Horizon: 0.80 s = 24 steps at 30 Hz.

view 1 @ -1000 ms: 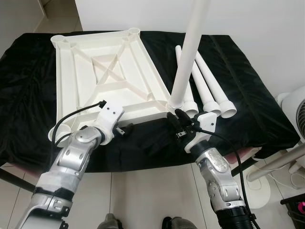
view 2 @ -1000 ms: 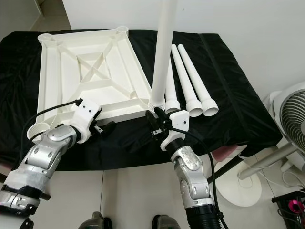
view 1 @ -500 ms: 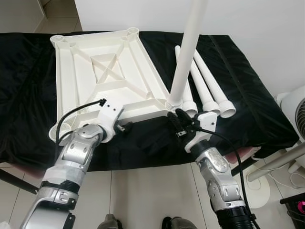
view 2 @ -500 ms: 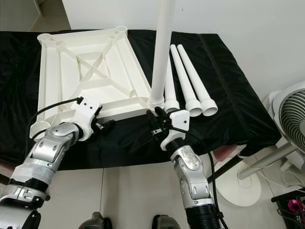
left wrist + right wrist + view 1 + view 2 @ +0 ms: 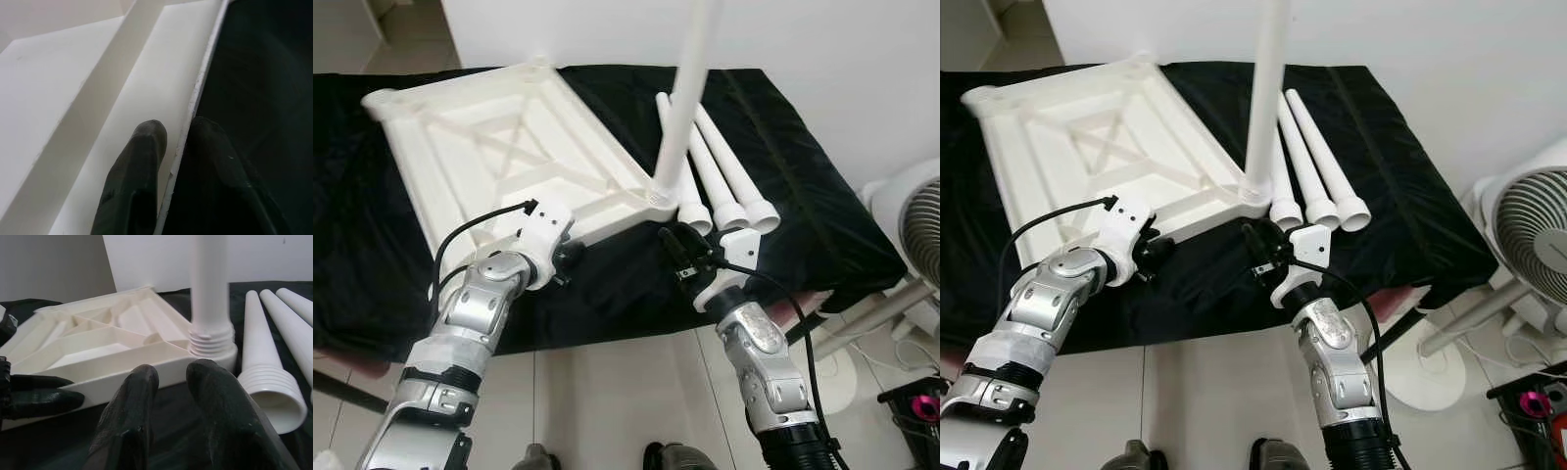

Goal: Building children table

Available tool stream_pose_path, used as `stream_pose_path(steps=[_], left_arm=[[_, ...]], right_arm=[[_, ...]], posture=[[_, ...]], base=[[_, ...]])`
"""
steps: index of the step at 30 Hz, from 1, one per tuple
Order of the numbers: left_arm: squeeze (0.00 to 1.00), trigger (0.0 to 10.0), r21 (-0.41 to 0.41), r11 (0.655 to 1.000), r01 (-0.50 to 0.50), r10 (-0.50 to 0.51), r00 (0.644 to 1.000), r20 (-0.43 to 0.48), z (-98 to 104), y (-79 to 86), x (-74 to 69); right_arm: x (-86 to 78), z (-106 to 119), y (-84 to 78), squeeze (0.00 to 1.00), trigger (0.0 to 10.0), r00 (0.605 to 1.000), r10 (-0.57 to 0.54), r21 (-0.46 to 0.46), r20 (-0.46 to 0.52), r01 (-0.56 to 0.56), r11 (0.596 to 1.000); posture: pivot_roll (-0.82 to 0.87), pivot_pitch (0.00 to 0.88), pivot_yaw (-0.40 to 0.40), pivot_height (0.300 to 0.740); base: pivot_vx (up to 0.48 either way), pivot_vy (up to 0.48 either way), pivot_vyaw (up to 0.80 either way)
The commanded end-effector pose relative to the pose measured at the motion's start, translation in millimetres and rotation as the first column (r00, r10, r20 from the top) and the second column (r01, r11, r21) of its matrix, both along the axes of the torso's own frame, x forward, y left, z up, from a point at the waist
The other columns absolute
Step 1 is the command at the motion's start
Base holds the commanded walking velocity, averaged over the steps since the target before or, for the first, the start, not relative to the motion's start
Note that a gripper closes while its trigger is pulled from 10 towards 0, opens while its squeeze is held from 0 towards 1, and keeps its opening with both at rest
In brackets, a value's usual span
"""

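Note:
The white table top [image 5: 499, 147] lies upside down on a black-covered table [image 5: 803, 196]. One white leg [image 5: 680, 108] stands upright, screwed into the top's near right corner. Three loose legs [image 5: 724, 176] lie just right of it. My left gripper [image 5: 570, 262] is shut on the top's near edge; its fingers [image 5: 142, 156] straddle the thin rim [image 5: 195, 93]. My right gripper [image 5: 675, 250] hovers just in front of the corner with the leg [image 5: 209, 293], its fingers slightly apart and holding nothing.
A white fan [image 5: 1528, 235] stands on the floor at the right, close to the black table's corner. Pale tiled floor [image 5: 607, 392] lies under my arms. A white wall [image 5: 822, 49] runs behind the table.
The table top has turned on the cloth, its far left corner swinging outward, with the upright leg carried along. My right gripper has drawn back a little from the leg's base.

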State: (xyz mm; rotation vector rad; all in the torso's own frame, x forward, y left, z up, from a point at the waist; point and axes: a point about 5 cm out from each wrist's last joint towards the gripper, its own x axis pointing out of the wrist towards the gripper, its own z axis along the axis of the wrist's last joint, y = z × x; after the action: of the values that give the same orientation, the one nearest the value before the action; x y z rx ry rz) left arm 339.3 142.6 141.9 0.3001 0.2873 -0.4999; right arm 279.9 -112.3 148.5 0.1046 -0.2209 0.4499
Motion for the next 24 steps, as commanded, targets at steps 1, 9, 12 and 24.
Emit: stream_pose_path(steps=[1, 9, 12, 24], left_arm=[[0.00, 0.0, 0.075, 0.968, -0.241, 0.241, 0.970, 0.010, -9.6, 32.1, -0.5], [0.00, 0.0, 0.073, 0.953, -0.295, 0.296, 0.955, -0.001, -10.8, 39.6, -4.6], [0.00, 0.0, 0.069, 0.943, -0.326, 0.325, 0.945, 0.022, -11.0, 38.6, -2.8], [0.24, 10.0, -0.154, 0.988, 0.026, -0.013, 0.996, 0.086, 12.3, -7.1, -17.3]], right_arm=[[-0.1, -2.1, -0.9, 0.00, 10.0, 1.000, -0.004, -0.010, -0.015, 0.004, 1.000], [0.0, -3.1, 0.5, 0.00, 10.0, 1.000, 0.003, -0.014, -0.018, -0.003, 1.000], [0.8, -2.9, 1.9, 0.00, 10.0, 1.000, 0.007, -0.013, -0.017, -0.007, 1.000], [3.0, -4.0, -1.0, 0.00, 10.0, 1.000, -0.008, -0.025, -0.019, 0.008, 1.000]], posture=[[-0.03, 0.093, 0.007, 0.740], [-0.02, 0.092, 0.007, 0.740], [-0.02, 0.092, 0.004, 0.740], [-0.02, 0.097, 0.003, 0.740]], base=[[0.000, 0.000, 0.00], [0.000, 0.000, 0.00], [0.000, 0.000, 0.00], [0.000, 0.000, 0.00]])
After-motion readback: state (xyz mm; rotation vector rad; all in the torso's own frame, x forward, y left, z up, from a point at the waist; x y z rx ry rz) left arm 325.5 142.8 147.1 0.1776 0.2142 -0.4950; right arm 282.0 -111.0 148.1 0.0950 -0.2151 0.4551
